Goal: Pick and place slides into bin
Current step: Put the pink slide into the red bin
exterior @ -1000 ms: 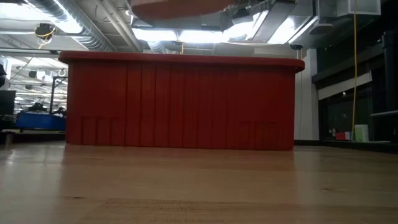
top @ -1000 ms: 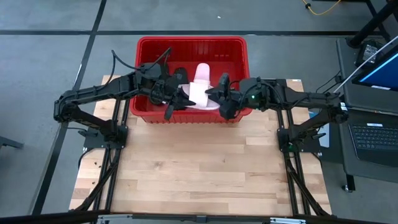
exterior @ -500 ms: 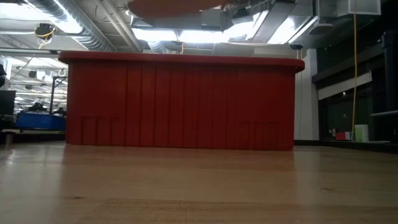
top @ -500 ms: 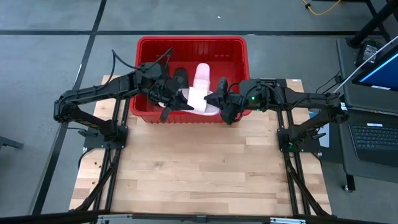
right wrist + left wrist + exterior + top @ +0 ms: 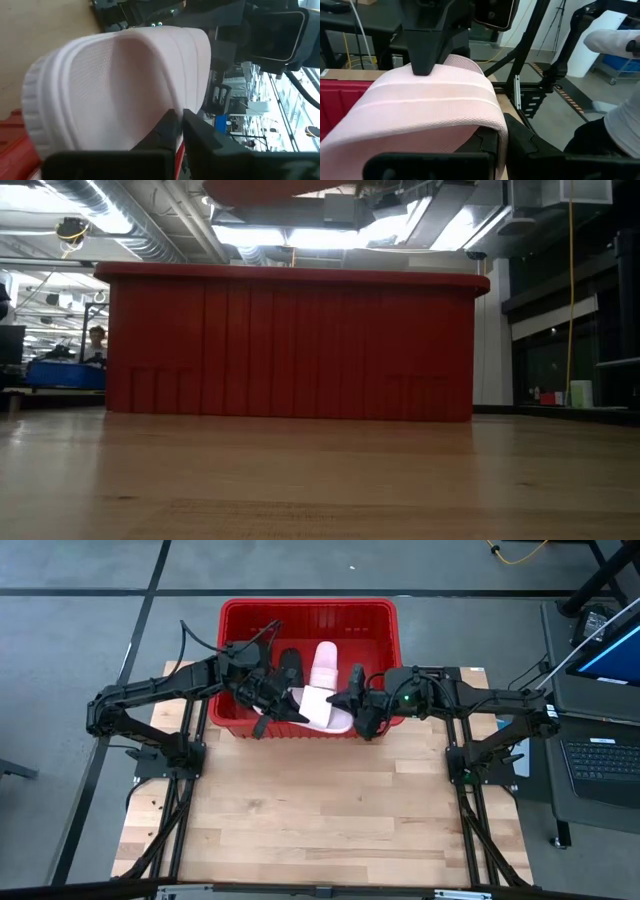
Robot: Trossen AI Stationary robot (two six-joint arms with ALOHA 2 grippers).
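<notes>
Pale pink wide-strap slide sandal (image 5: 322,706) sits over the big red ribbed plastic bin's (image 5: 385,652) front edge; my left gripper (image 5: 280,706) and right gripper (image 5: 352,702) both pinch it. Another pink slide (image 5: 324,658) and black slides (image 5: 289,662) already lie inside. Looks like the last one; release remains.

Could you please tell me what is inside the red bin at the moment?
Inside the red bin lie a black slide and an upright pink slide. Both grippers hold a second pink slide over the front rim; whatever lies beneath is hidden.
</notes>
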